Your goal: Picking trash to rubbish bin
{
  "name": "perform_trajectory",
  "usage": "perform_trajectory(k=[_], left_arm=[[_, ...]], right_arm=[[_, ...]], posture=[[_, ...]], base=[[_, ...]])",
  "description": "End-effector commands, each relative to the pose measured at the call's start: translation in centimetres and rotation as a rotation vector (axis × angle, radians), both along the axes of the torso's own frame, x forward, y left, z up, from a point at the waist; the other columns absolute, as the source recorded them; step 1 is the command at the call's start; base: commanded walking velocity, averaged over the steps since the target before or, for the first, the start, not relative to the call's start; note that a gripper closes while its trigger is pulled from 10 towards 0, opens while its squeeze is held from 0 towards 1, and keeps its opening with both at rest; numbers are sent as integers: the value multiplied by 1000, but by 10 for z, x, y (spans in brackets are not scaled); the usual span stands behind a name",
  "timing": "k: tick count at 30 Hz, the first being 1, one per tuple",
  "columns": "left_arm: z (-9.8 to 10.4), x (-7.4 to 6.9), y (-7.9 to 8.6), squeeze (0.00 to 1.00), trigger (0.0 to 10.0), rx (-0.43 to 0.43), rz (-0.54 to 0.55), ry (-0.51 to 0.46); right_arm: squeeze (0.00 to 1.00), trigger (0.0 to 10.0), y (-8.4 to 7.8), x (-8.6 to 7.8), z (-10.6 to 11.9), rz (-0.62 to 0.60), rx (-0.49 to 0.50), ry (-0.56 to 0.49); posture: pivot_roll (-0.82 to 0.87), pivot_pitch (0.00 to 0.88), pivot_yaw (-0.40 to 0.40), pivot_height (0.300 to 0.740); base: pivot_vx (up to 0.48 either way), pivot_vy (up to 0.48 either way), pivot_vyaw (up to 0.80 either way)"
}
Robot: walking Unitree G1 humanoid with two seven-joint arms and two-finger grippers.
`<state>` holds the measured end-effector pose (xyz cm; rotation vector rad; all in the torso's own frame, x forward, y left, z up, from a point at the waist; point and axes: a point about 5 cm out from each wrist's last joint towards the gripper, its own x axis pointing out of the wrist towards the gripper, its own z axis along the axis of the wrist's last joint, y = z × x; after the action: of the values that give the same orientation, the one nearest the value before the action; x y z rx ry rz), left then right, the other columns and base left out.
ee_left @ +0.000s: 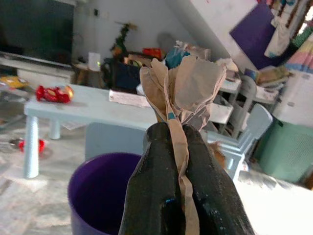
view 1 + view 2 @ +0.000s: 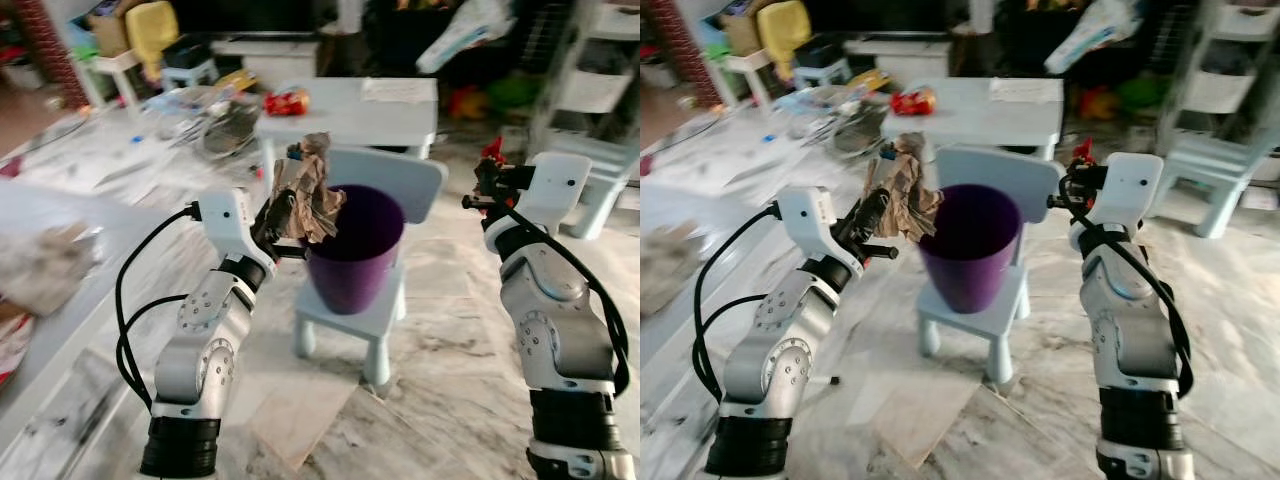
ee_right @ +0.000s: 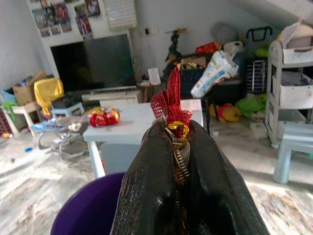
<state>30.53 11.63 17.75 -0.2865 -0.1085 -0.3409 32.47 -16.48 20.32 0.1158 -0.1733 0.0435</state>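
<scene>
Both grippers loaded beside the purple bin

The left gripper (image 2: 283, 228) clamps crumpled brown paper (image 2: 307, 195) at the near rim of the purple bin (image 2: 355, 250), which stands on a small chair (image 2: 385, 185); the right gripper (image 2: 489, 184), to the bin's right, pinches a red wrapper (image 3: 168, 104)

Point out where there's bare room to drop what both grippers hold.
The purple bin on the small chair gapes bare inside. The left gripper pinches brown paper beside its rim; the right gripper holds a red wrapper, apart. The floor behind the pale blue table is crowded.
</scene>
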Motion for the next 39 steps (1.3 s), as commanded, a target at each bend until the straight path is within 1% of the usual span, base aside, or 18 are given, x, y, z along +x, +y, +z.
perform_trajectory(k=[1, 4, 11, 13, 16, 22, 39], left_arm=[[2, 0, 2, 0, 10000, 7, 2, -9], [2, 0, 1, 0, 10000, 9, 3, -8], [1, 1, 3, 0, 10000, 16, 11, -2], [0, 1, 3, 0, 10000, 17, 14, 0], [0, 1, 3, 0, 10000, 18, 15, 2], [-1, 1, 2, 0, 10000, 27, 11, 2], [-2, 1, 2, 0, 10000, 33, 13, 8]], right_arm=[[0, 10000, 1, 0, 5, 9, -10, -22], [0, 10000, 3, -1, 5, 22, -23, -28], [0, 10000, 7, -2, 6, 55, 1, -43], [0, 10000, 9, -3, 7, 68, -64, -43], [0, 10000, 11, -4, 8, 79, -40, -57], [0, 10000, 10, -5, 8, 75, -34, -59], [0, 10000, 11, -4, 6, 77, -27, -58]], posture=[[-82, 67, 43, 740], [-82, 66, 44, 740], [-81, 68, 43, 740], [-81, 69, 44, 740], [-83, 70, 45, 740], [-84, 72, 46, 740], [-83, 75, 46, 740]], base=[[322, 0, 0], [328, 0, 0], [321, 0, 0], [352, 0, 0], [349, 0, 456], [328, 0, 660], [368, 0, 0]])
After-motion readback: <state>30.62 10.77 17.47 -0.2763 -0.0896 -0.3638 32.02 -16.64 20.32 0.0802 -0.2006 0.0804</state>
